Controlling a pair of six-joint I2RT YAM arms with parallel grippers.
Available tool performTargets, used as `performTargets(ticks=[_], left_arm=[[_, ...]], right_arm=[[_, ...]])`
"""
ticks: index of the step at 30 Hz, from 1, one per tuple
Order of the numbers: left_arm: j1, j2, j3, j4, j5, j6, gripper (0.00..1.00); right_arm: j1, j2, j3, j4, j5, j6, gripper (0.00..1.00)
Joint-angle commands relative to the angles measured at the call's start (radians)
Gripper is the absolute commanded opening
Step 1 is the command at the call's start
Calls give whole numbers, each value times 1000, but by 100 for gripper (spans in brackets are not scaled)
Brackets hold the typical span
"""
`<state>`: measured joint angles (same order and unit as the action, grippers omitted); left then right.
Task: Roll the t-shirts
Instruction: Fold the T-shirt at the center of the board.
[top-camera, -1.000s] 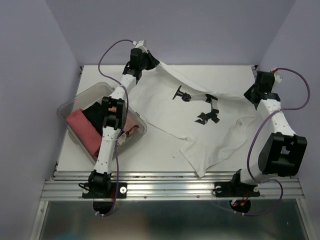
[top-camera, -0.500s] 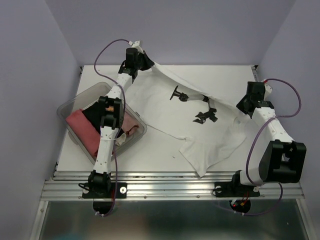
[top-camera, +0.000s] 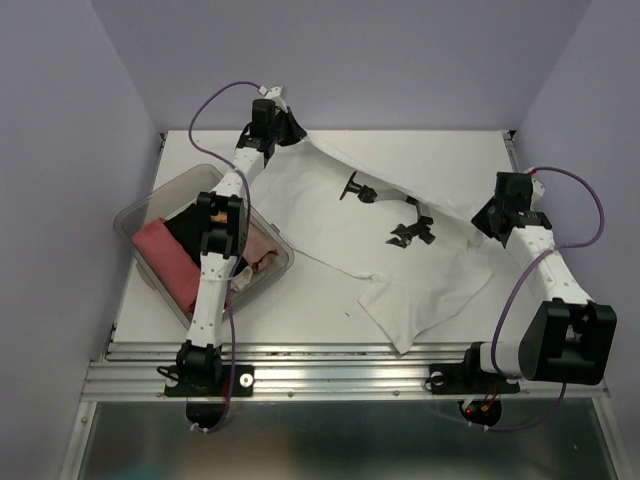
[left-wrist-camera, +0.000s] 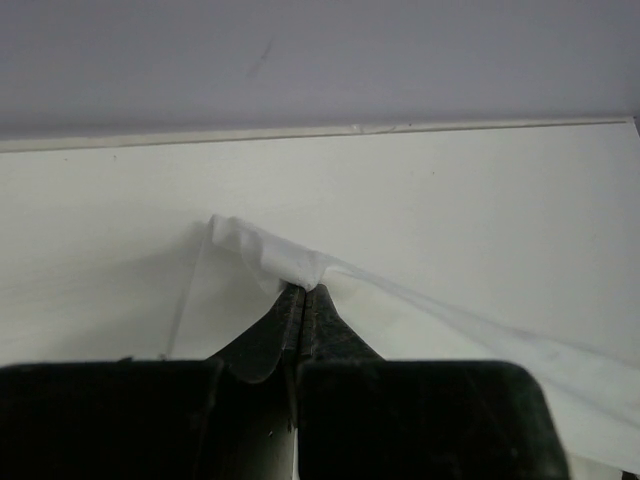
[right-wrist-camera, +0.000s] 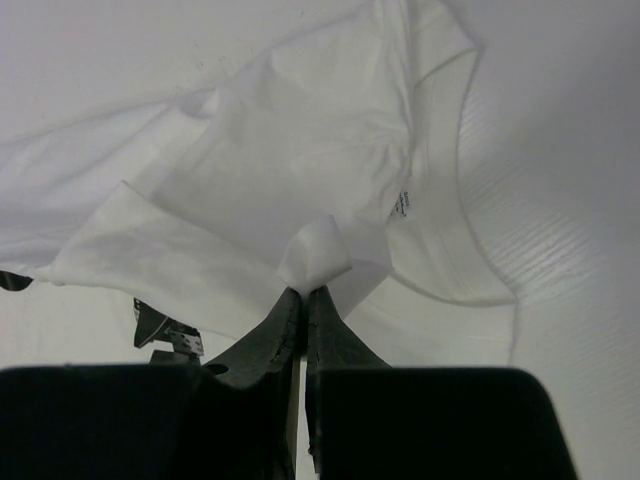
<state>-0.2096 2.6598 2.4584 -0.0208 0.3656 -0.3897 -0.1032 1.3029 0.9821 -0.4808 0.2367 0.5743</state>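
Observation:
A white t-shirt (top-camera: 330, 215) lies spread over the table, its far edge lifted in a taut line between my two grippers. At the far left, my left gripper (top-camera: 291, 129) is shut on one corner of that cloth; the left wrist view shows the left gripper (left-wrist-camera: 303, 290) pinching a white fold (left-wrist-camera: 270, 255). My right gripper (top-camera: 487, 216) is shut on the shirt at the right. In the right wrist view the right gripper (right-wrist-camera: 303, 292) holds a small tuft, with the collar and its neck label (right-wrist-camera: 400, 207) just beyond. A salmon-pink t-shirt (top-camera: 165, 262) and a black t-shirt (top-camera: 186, 224) lie in the tub.
The clear plastic tub (top-camera: 135, 213) stands at the table's left, under the left arm. Two small black shapes (top-camera: 412, 232) show at the middle of the white cloth. Lilac walls close in the table at the back and on both sides.
My right gripper has moved nearer and inward with its hold on the shirt, and the lifted edge now hangs lower. The left gripper has shifted slightly left and stays shut on its corner.

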Motion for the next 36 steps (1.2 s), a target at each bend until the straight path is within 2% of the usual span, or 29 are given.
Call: performTargets(ticks=[1, 14, 15, 16, 17, 19, 20, 21, 27, 31, 36], left_arm=[[16, -97, -32, -13, -13, 38, 0], [33, -196, -168, -79, -30, 34, 0], [38, -198, -167, -97, -30, 26, 3], [41, -198, -159, -106, -30, 22, 12], [45, -196, -154, -119, -24, 12, 31], [61, -199, -154, -143, 4, -14, 39], [68, -208, -159, -149, 30, -23, 49], [73, -213, -164, -154, 44, -31, 53], [81, -282, -199, -145, 65, -44, 57], [49, -270, -150, -163, 94, -15, 57], [-23, -224, -107, -189, 90, 5, 57]], right_arm=[[3, -27, -2, -15, -10, 6, 1], [3, -24, -48, -51, -80, 35, 1], [3, -22, -51, -59, -103, 36, 5], [3, -22, -60, -64, -108, 39, 9], [3, -25, -65, -70, -112, 42, 13], [3, -40, -75, -77, -132, 48, 26], [3, -45, -89, -78, -146, 48, 34], [3, -47, -92, -81, -163, 48, 42], [3, -40, -59, -127, -102, 33, 54], [3, 12, 13, -116, -71, 12, 54], [3, 165, 111, -53, -200, -31, 52]])
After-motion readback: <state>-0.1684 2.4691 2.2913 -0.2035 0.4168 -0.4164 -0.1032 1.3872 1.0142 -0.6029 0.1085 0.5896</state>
